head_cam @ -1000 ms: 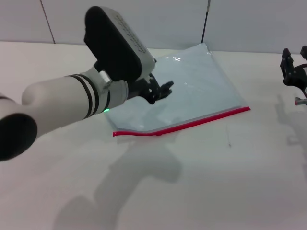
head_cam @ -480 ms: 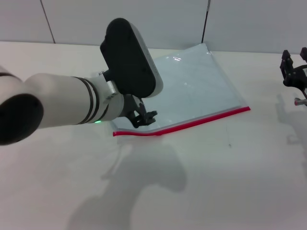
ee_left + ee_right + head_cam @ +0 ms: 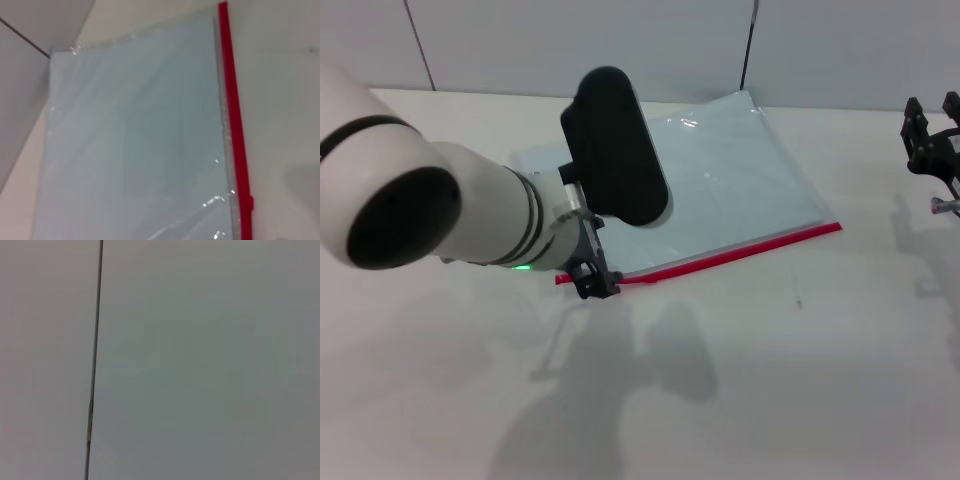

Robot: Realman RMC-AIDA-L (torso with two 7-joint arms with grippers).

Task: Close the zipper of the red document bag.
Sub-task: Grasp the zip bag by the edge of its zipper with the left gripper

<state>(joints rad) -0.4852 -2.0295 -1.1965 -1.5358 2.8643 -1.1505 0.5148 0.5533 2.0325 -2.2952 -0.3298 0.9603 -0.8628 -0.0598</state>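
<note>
**Left gripper coming down to the zipper's near-left end, closing run not yet evident**

The red document bag (image 3: 720, 190) lay flat on the white table (image 3: 770, 380), its zipper (image 3: 740, 252) running along the edge nearest the robot. The left gripper (image 3: 592, 282) was nearing the left end of that zipper, still a little above the table and the red strip. Its fingers were part open, not clenched on the slider.

In the left wrist view the zipper (image 3: 234, 135) ran as one unbroken red line, with a small thickening near the gripper's end that may have been the slider; whether the strip was sealed or open along its length could not be read.

As a judgement, the task was at its start: the gripper was still nearing the zipper's end, and the whole pull toward the bag's far-right corner remained.

The right gripper (image 3: 932, 140) hung parked well to the right of the bag, its fingers seemingly apart, grasping nothing.
</note>
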